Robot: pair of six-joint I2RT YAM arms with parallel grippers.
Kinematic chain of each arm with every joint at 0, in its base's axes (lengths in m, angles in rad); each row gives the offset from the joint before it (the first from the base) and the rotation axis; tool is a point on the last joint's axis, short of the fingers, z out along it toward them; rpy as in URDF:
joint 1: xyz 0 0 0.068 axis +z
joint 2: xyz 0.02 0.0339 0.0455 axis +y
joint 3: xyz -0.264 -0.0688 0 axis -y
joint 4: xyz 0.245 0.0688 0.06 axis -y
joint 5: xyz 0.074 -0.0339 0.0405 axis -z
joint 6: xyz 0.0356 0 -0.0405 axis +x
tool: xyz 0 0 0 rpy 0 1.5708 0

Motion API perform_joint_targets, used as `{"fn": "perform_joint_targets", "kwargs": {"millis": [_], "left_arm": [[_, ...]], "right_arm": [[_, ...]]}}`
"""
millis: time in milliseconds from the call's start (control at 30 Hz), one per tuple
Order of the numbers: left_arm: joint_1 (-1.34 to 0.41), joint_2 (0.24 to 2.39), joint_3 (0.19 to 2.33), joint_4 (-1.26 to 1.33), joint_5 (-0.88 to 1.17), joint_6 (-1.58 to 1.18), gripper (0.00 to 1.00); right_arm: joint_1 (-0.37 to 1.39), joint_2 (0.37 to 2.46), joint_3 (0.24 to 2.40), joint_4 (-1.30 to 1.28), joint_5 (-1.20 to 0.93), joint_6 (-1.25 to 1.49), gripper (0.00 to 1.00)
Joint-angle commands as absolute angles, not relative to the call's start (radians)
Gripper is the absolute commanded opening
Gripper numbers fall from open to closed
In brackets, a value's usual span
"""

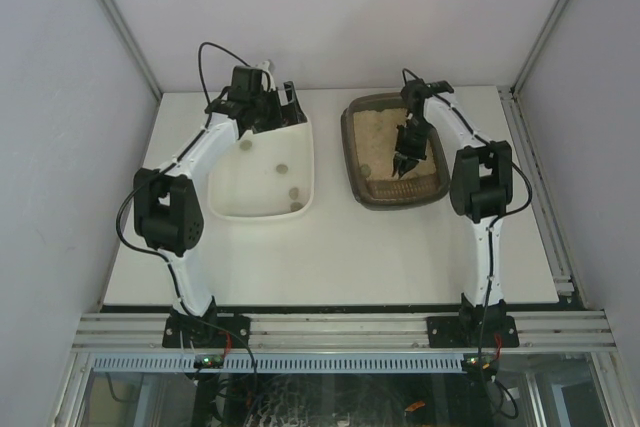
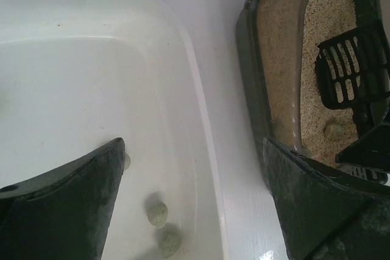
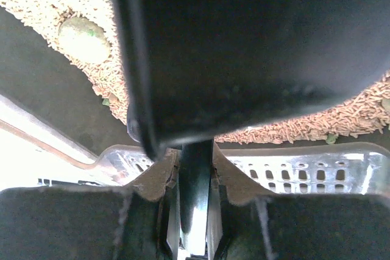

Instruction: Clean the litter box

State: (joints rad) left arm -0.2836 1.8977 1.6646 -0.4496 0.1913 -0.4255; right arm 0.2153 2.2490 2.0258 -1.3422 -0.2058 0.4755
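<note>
Litter box (image 1: 352, 162): dark tray of tan litter a little right of the table's centre, just right of the white tub (image 1: 312, 172). The right gripper (image 3: 195, 196) is clamped tight on the handle of the black slotted scoop (image 2: 353, 71), poised over the litter beside a greenish clump (image 2: 334, 130). The left gripper (image 2: 194, 147) hangs over the tub, jaws spread wide, holding nothing. Several clumps (image 2: 157, 213) lie in the tub. The step in hand is judged to be scooping waste. The next move calls for sliding the scoop under the clump, lifting it level, then carrying it left across both rims.
</note>
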Motion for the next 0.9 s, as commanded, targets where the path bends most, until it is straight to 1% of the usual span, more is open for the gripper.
{"fn": "perform_joint_targets", "kwargs": {"millis": [0,67,233,467,600,867], "left_arm": [[-0.279,1.858,1.642,-0.411,0.216,-0.433,0.98],[-0.279,1.858,1.641,-0.407,0.227,-0.430,0.98],[-0.279,1.878,1.667,-0.406,0.272,-0.427,0.98],[-0.281,1.898,1.684,-0.405,0.314,-0.444,0.97],[-0.283,1.901,1.683,-0.402,0.307,-0.440,0.97],[-0.284,1.893,1.670,-0.402,0.299,-0.439,0.97]], "right_arm": [[0.177,2.205,2.029,-1.312,-0.230,0.485,0.00],[0.169,2.178,2.032,-1.334,-0.203,0.483,0.00],[0.186,2.098,2.011,-1.378,-0.054,0.474,0.00],[0.236,2.048,1.990,-1.397,0.016,0.463,0.00],[0.233,2.084,2.002,-1.405,0.047,0.460,0.00],[0.222,2.209,2.097,-1.419,0.053,0.454,0.00]]}}
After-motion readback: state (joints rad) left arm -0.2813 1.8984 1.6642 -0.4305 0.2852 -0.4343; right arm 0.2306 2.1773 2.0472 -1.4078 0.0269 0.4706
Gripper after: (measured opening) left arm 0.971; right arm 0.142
